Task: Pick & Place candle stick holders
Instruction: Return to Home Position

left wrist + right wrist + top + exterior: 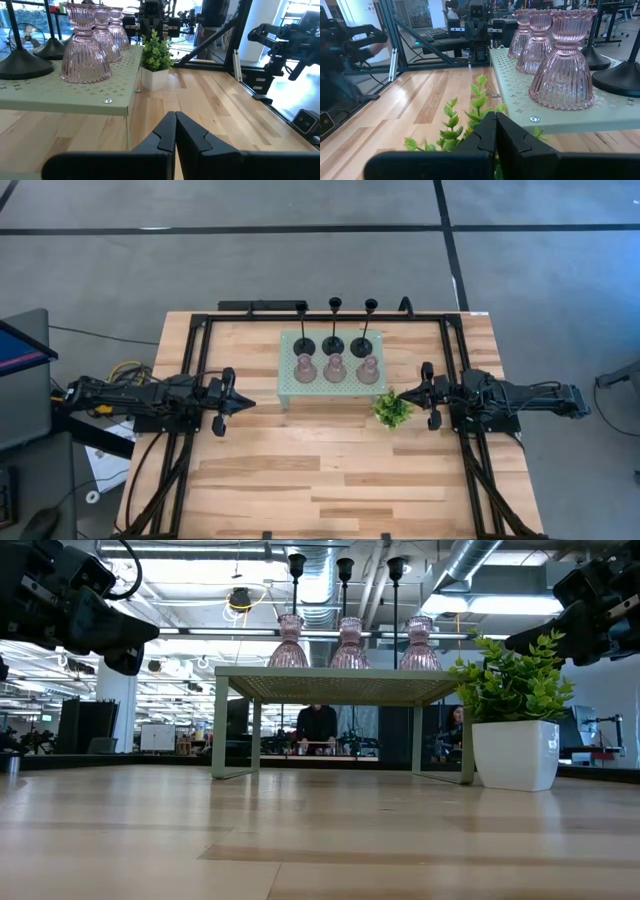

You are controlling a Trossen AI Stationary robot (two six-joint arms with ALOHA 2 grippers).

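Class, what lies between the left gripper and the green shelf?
Nothing: in the high view, only bare table separates the left gripper from the shelf.

matte black jointed arms [150, 395], yellow cables [125, 370] by the left one, angular black tool fingers [162, 137]

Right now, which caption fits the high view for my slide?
Black holders and pink holders in rows on the shelf; left gripper and right gripper shut at its sides.
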